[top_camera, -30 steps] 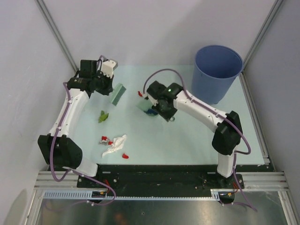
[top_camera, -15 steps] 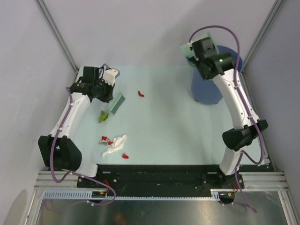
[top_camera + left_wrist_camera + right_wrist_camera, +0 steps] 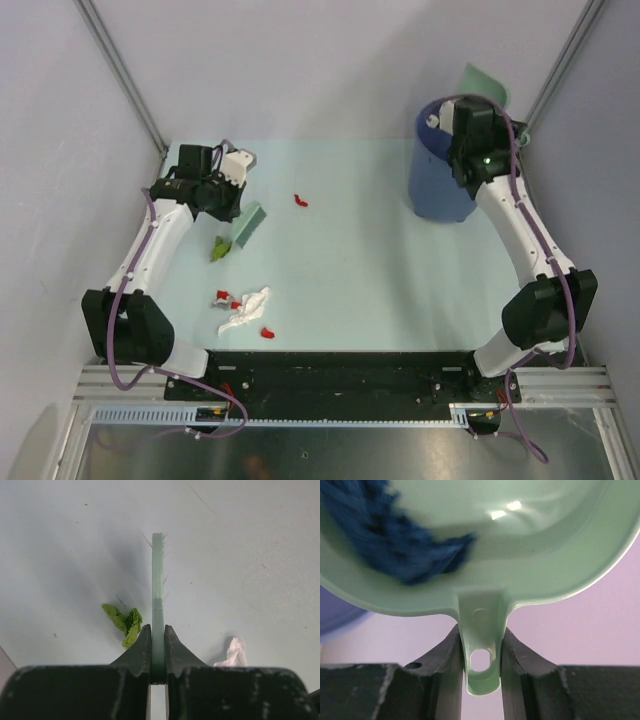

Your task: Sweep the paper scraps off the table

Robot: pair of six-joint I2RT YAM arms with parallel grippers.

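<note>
My left gripper [image 3: 232, 199] is shut on the pale green brush [image 3: 249, 225], held edge-on just above the table [image 3: 380, 280]; in the left wrist view the brush [image 3: 158, 595] runs straight out from my gripper [image 3: 158, 645]. A green scrap [image 3: 219, 248] lies just left of it [image 3: 124, 622]. A white crumple [image 3: 246, 309] with red bits [image 3: 224, 297] lies nearer, another red bit [image 3: 299, 200] farther back. My right gripper [image 3: 468, 100] is shut on the dustpan [image 3: 486, 82] handle [image 3: 481, 650], raised above the blue bin [image 3: 440, 185]. Dark blue wads [image 3: 390, 540] lie in the pan.
The blue bin stands at the table's back right corner. Grey walls with metal posts close in on three sides. A black and metal rail [image 3: 340, 375] runs along the near edge, where both arm bases sit.
My right arm has carried the dustpan with the blue wads from the table's middle up and right, over the blue bin. My left gripper with the brush has shifted slightly toward the green scrap.
</note>
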